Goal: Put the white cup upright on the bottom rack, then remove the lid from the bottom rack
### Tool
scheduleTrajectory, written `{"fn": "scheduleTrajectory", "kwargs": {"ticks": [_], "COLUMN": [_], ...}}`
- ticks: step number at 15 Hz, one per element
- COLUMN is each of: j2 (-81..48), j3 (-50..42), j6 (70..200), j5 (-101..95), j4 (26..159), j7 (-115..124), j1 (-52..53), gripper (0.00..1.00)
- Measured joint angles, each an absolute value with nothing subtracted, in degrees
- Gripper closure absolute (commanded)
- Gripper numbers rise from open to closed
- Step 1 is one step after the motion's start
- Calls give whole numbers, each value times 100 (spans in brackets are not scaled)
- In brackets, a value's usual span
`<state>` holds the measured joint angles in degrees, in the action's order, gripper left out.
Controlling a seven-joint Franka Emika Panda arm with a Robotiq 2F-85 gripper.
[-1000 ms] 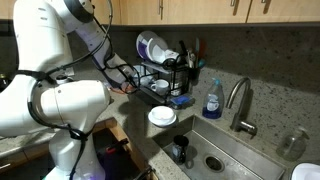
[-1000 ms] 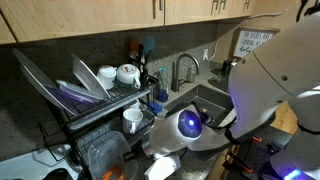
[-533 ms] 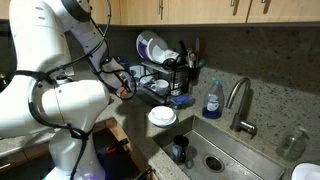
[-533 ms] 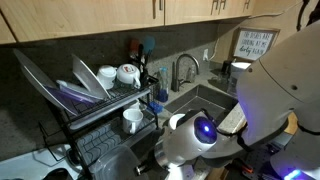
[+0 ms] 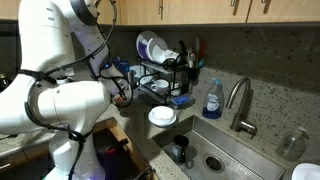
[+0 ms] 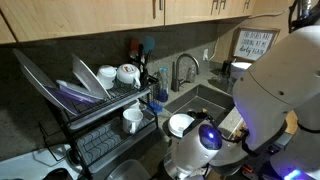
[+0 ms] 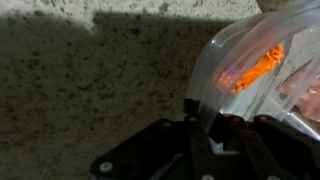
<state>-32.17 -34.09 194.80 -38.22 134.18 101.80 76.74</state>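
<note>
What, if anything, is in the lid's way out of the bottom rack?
Nothing visible. In the wrist view the gripper holds the clear lid over speckled counter. The white cup stands in the bottom rack, apart from it.

Wrist view: clear lid (image 7: 250, 55) runs off the right edge; I can't resolve the blurred orange patch behind it. Gripper (image 7: 195, 130) is dark and cropped at the bottom. In an exterior view, my arm (image 6: 265, 110) hides part of the sink (image 6: 205, 98).

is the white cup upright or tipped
Upright: in an exterior view the white cup stands on the bottom rack, open rim facing up.
</note>
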Motion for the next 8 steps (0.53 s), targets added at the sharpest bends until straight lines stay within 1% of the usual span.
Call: {"fn": "scheduleTrajectory", "kwargs": {"ticks": [1, 2, 3, 5, 8], "j2": [-3217, -3216, -3214, -3204, -3172], "j3": [-3235, -3093, -2981, -2817, -2683], "j6": [19495, 19512, 19525, 19533, 19534], "j5": [-3849, -3886, -3931, -3986, -4029], "j4": [13419, 13418, 13415, 13407, 13399], "j7": [10180, 10179, 10177, 10172, 10166], "j1": [7478, 7299, 7136, 6875, 6614], "gripper": [96, 91, 67, 63, 42]}}
